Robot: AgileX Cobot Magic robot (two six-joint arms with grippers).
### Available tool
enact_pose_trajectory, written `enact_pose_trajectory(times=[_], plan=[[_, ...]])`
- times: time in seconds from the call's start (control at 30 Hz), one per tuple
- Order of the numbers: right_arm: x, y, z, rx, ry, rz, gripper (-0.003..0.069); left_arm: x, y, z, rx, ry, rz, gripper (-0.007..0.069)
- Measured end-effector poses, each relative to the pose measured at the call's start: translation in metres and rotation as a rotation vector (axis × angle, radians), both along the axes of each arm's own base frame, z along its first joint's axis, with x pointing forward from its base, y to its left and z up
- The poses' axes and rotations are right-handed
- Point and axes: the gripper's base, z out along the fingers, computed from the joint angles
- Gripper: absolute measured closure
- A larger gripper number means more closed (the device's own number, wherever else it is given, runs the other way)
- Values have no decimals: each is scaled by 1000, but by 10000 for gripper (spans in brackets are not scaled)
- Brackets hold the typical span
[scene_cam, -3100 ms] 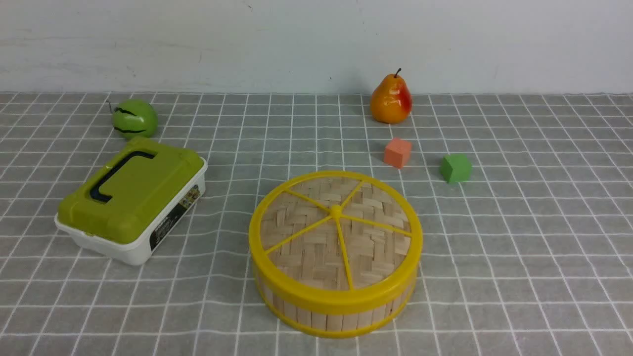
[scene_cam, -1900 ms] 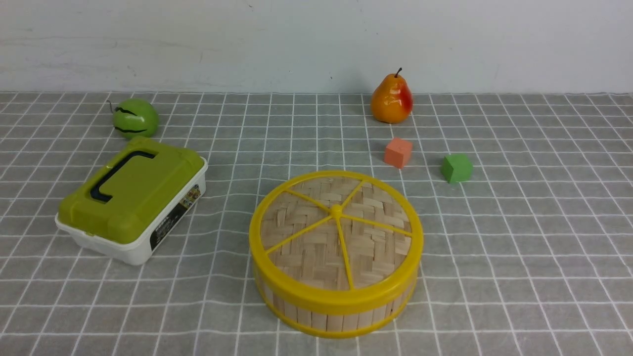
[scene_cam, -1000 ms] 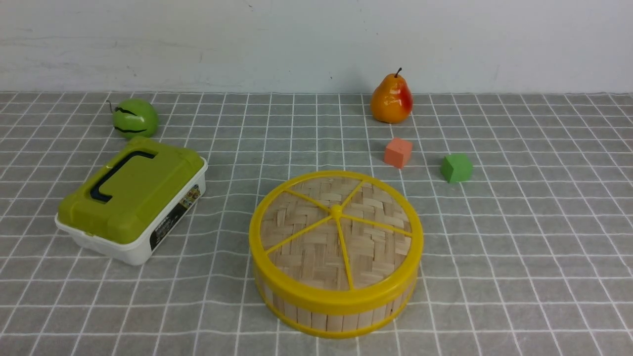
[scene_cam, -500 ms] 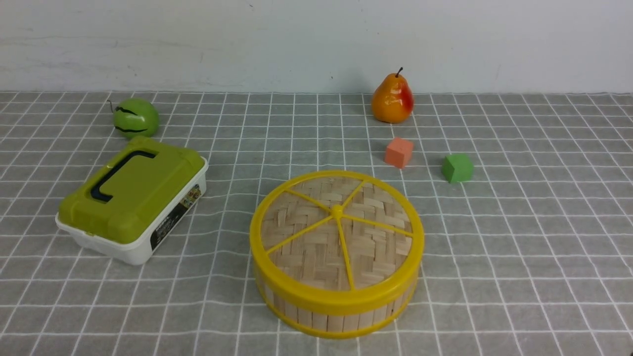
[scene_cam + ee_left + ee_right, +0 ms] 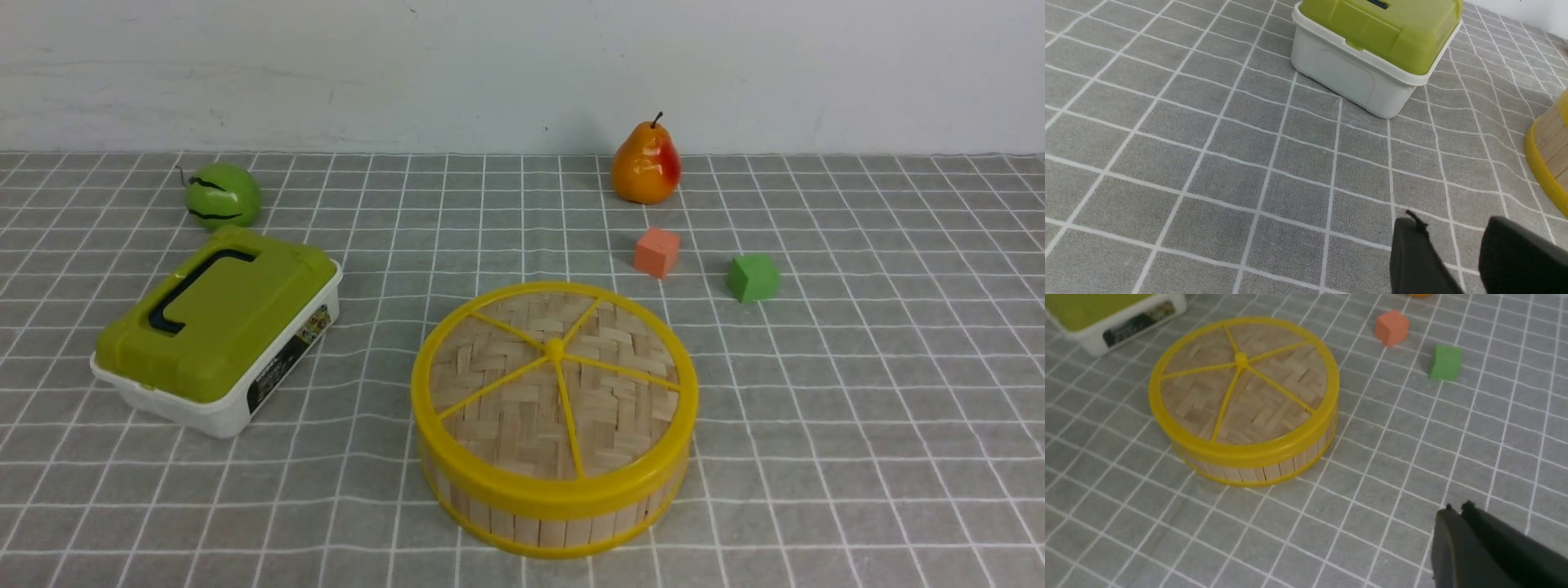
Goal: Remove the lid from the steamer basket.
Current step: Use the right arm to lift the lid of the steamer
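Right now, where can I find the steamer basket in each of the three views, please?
Front view: the steamer basket is just below the picture's centre, under its lid.
Left wrist view: only part of it shows, cut off by the picture's edge.
Right wrist view: whole, in the upper left part of the picture.
Shared landmark: the white box with the green lid, at least partly visible in all three.

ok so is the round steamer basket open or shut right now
Shut: the lid sits flat on the basket, its yellow rim level all round, with only the slatted side showing below.
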Motion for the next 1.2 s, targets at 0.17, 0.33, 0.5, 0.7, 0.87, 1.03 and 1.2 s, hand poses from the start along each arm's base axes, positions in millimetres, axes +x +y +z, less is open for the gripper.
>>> enact_pose_trajectory(times=[0.17,0.33,0.5,0.7,0.87,1.03,1.2], plan=[[59,5,32,9,78,104,659,0,0,0,0,0,0,386],[97,28,37,-44,132,226,659,0,0,0,0,0,0,386],[131,80,18,-218,228,341,659,0,0,0,0,0,0,386],[167,151,-25,-414,312,430,645,0,0,0,0,0,0,386],[193,194,-61,-443,381,459,582,0,0,0,0,0,0,386],[222,216,-88,-408,444,408,424,0,0,0,0,0,0,386],[241,231,-103,-383,458,392,242,0,0,0,0,0,0,386]])
